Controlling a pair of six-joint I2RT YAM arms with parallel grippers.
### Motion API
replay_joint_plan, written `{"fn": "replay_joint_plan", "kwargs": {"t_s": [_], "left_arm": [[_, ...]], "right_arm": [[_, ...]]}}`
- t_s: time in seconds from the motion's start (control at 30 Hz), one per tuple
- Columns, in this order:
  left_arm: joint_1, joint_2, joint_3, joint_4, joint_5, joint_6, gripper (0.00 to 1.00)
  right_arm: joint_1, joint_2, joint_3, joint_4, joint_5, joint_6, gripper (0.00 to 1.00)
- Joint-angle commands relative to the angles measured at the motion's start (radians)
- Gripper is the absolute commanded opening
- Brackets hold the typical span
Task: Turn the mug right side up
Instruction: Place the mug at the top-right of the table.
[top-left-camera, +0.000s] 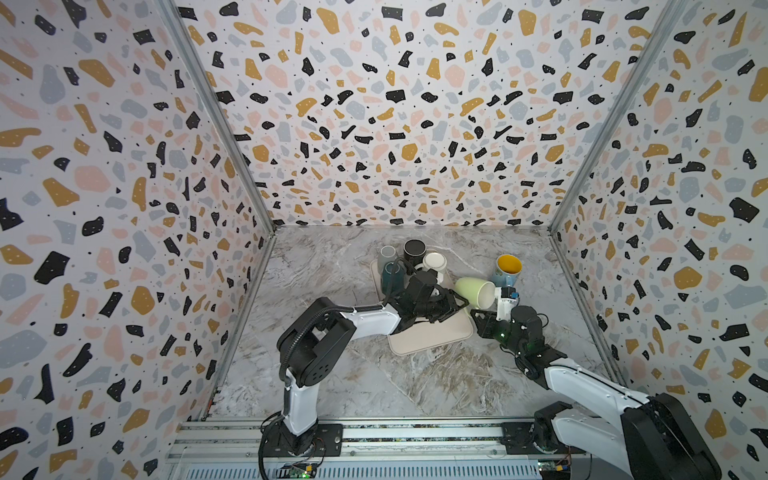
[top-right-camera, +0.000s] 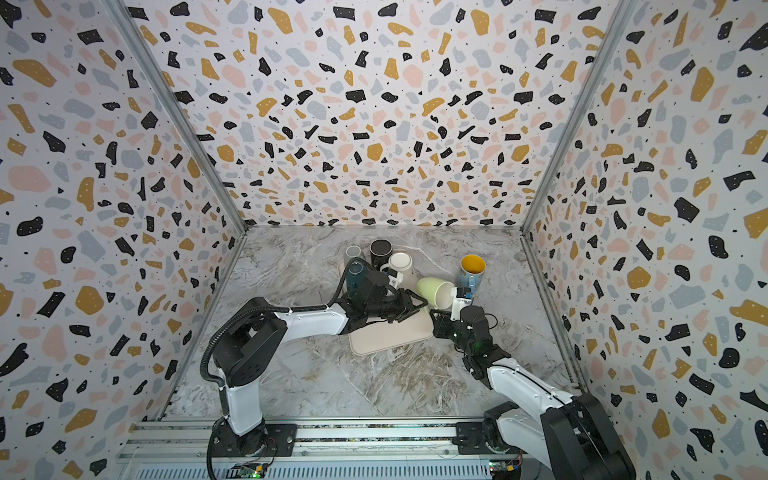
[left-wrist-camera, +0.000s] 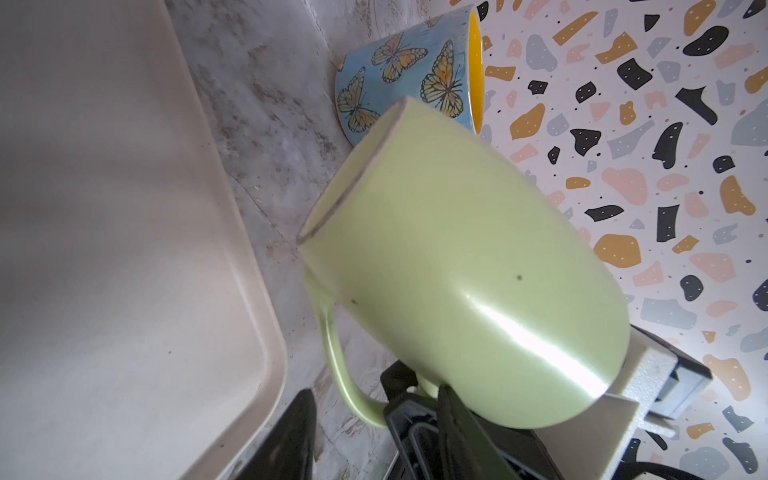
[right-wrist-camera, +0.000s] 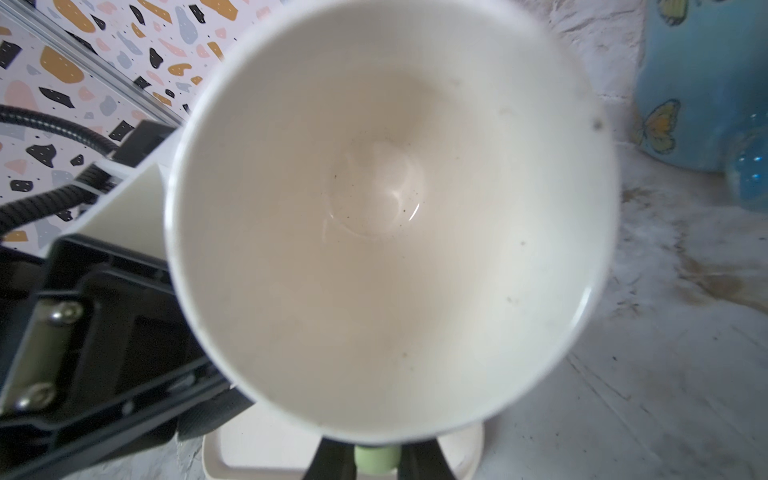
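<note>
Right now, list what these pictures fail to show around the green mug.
- Tips of the right gripper: the green mug's rim partly covers them in the right wrist view.
- Handle of the butterfly mug: blurred in the right wrist view.
- Cups on the tray: the left arm covers some.
- Whether the left gripper touches the mug: they overlap in top views.

This was a robot test cell, not a real kitchen: terrazzo-print panels (top-left-camera: 374, 104) walled three sides, joined by aluminium corner profiles (top-left-camera: 216, 116). The left arm (top-left-camera: 365, 320) and right arm (top-left-camera: 582, 382) stood bolted to an aluminium rail (top-left-camera: 415, 434) fronting a marble-look tabletop (top-left-camera: 374, 374).
</note>
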Motion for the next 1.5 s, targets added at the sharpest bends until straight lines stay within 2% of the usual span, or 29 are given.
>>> {"fn": "replay_joint_plan", "kwargs": {"t_s": [0.0, 0.27, 0.5, 0.6, 0.67, 0.7, 0.77, 1.0, 1.23, 1.47], "left_arm": [[0.005, -0.049, 0.012, -0.012, -0.024, 0.053, 0.48], [0.019, -0.071, 0.011, -0.031, -0.028, 0.085, 0.50], [0.025, -0.099, 0.007, -0.063, -0.055, 0.146, 0.68], [0.029, -0.107, 0.002, -0.072, -0.064, 0.161, 0.69], [0.031, -0.111, -0.001, -0.081, -0.072, 0.174, 0.76], [0.031, -0.115, -0.003, -0.087, -0.076, 0.182, 0.87], [0.034, -0.122, -0.009, -0.093, -0.085, 0.197, 1.00], [0.041, -0.155, -0.014, -0.128, -0.135, 0.260, 1.00], [0.042, -0.186, -0.006, -0.234, -0.214, 0.363, 1.00], [0.044, -0.201, -0.021, -0.261, -0.248, 0.409, 1.00]], "right_arm": [[0.004, -0.016, 0.069, 0.021, 0.001, -0.046, 0.00], [0.004, -0.011, 0.085, 0.000, 0.002, -0.052, 0.00], [0.004, 0.008, 0.106, -0.017, -0.001, -0.054, 0.00], [0.004, 0.013, 0.117, -0.027, -0.001, -0.057, 0.00], [0.004, 0.015, 0.122, -0.033, -0.002, -0.059, 0.00], [0.004, 0.015, 0.123, -0.035, -0.003, -0.060, 0.00], [0.004, 0.016, 0.128, -0.040, -0.003, -0.061, 0.00], [0.004, 0.017, 0.130, -0.053, -0.002, -0.061, 0.00], [0.003, 0.026, 0.153, -0.101, 0.017, -0.067, 0.00], [0.003, 0.027, 0.172, -0.140, 0.016, -0.071, 0.00]]}}
